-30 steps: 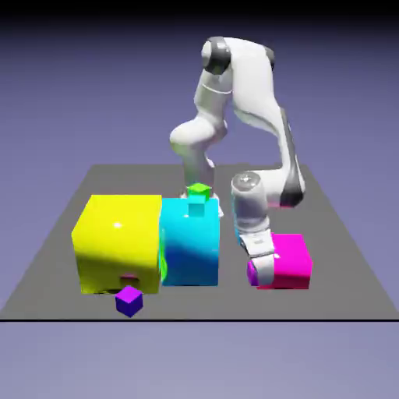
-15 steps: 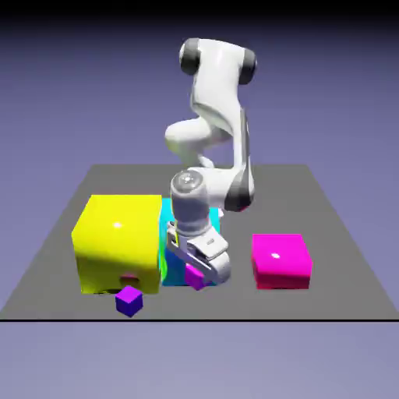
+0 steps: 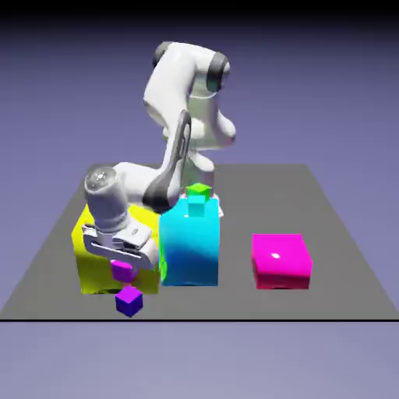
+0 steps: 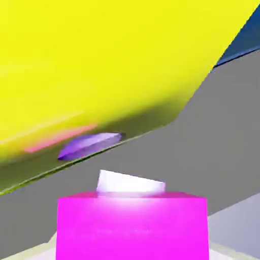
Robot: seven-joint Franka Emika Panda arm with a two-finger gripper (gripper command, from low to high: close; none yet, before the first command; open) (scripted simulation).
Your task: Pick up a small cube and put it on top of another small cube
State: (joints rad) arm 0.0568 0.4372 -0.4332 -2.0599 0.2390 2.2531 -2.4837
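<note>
I keep the tiny magenta cube (image 3: 123, 271) pinched between my fingertips (image 3: 123, 265), low in my grip, presumably so its underside can meet a top face first. It is near the scene's left, just above the small purple cube (image 3: 129, 301), apart from it as far as I can judge, in front of the big yellow block (image 3: 83, 269). I should align before lowering (that yellow wall seems close enough to catch my hand), then release once the faces meet.
</note>
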